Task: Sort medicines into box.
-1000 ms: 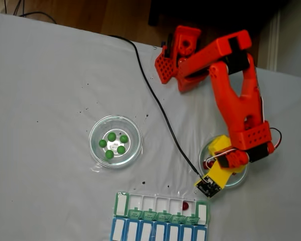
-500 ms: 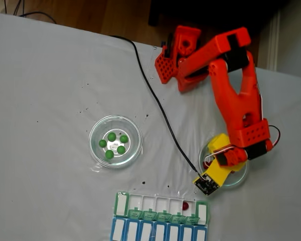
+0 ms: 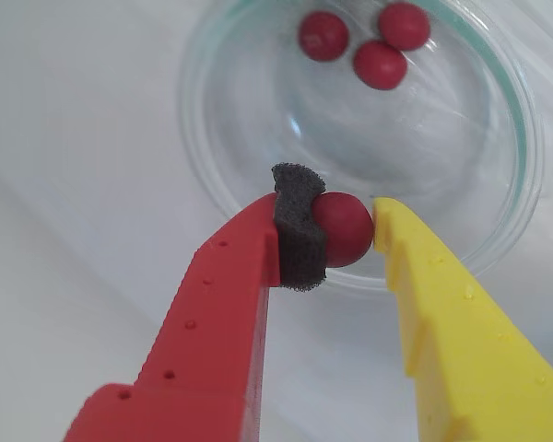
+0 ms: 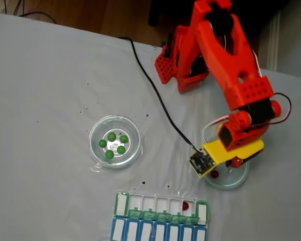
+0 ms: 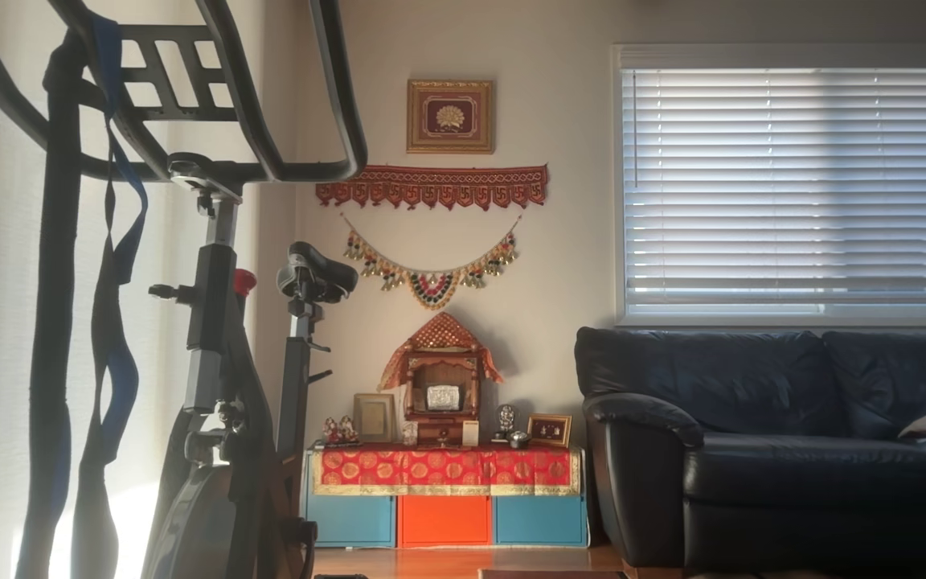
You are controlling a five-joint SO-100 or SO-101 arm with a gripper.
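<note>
Red ball [image 3: 345,228] pinched in gripper [image 3: 341,230]; fixed view hides it.

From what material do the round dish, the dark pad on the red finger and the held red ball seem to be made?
Dish: likely clear glass or hard plastic, since the table shows through and its rim glints.
Pad: seemingly dark foam, rough and matte.
Ball, gripped in the gripper: smooth with a soft sheen; the material is uncertain.
</note>
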